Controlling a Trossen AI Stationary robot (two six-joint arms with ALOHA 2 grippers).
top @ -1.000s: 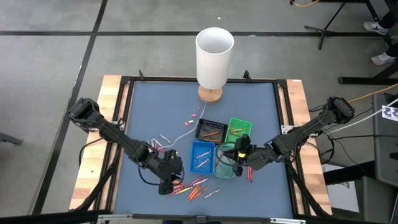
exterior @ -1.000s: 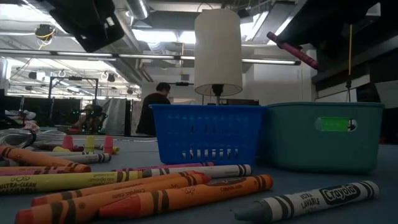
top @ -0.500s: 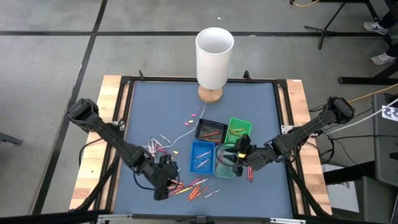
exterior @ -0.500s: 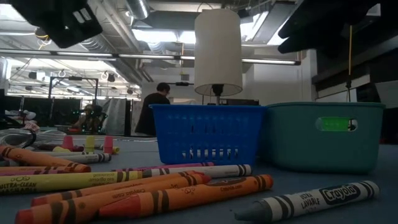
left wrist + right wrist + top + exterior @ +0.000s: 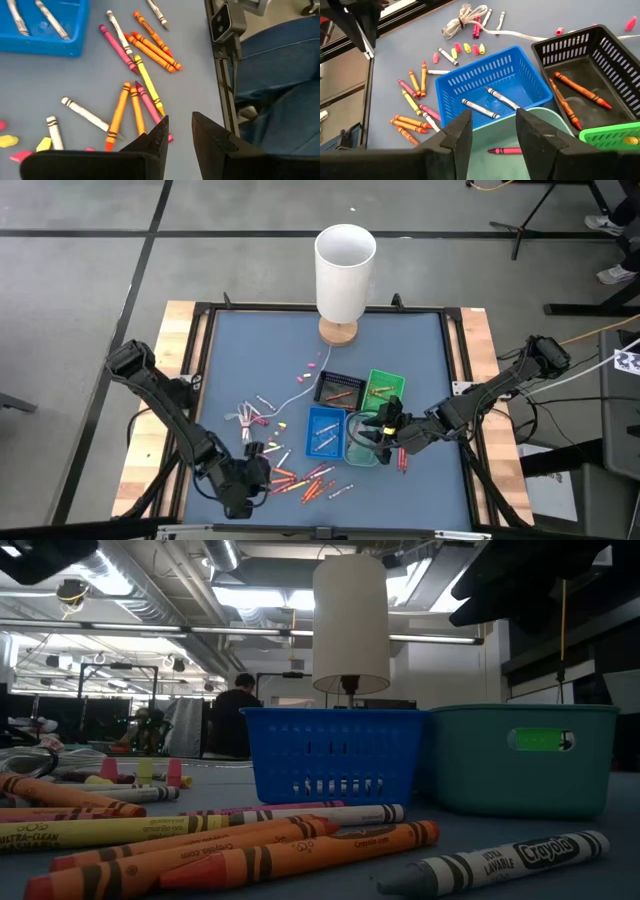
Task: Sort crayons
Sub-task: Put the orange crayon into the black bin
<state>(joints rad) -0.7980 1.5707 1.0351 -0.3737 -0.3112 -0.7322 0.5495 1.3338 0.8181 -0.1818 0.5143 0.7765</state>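
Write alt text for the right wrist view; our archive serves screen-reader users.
The right gripper, open and empty, hangs over a teal tray holding one pink crayon. Beyond sit a blue tray, a black tray, and loose crayons.

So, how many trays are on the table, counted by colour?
blue tray: 1
teal tray: 1
green tray: 1
black tray: 1
Total: 4 trays
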